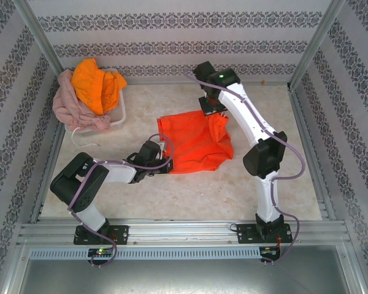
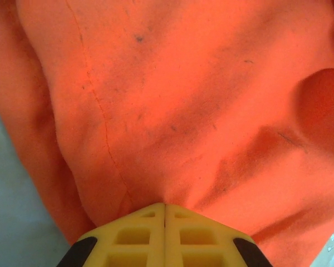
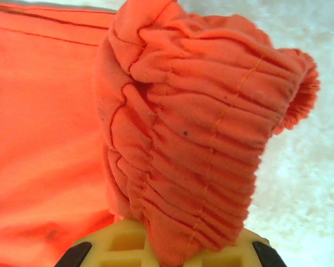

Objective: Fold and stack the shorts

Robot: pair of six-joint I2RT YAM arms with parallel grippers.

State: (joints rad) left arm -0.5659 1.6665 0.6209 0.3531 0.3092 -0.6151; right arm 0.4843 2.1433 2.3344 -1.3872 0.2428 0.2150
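Note:
The bright red-orange shorts [image 1: 193,147] lie spread on the table's middle. My left gripper [image 1: 164,150] is at their left edge; in the left wrist view its yellow jaws [image 2: 165,207] are pressed together, pinching a pucker of the red-orange shorts [image 2: 183,100]. My right gripper [image 1: 213,116] is at the far right corner, shut on the gathered elastic waist [image 3: 211,128], which stands bunched up out of the jaws [image 3: 172,247]. The dusty pink shorts [image 1: 64,101] and yellow-orange shorts [image 1: 97,86] are heaped at the far left.
A white mesh basket [image 1: 118,119] sits under the heap at the back left, a white cord [image 1: 80,138] trailing from it. Patterned walls close in three sides. Bare marbled tabletop [image 1: 282,135] lies right of the shorts and in front of them.

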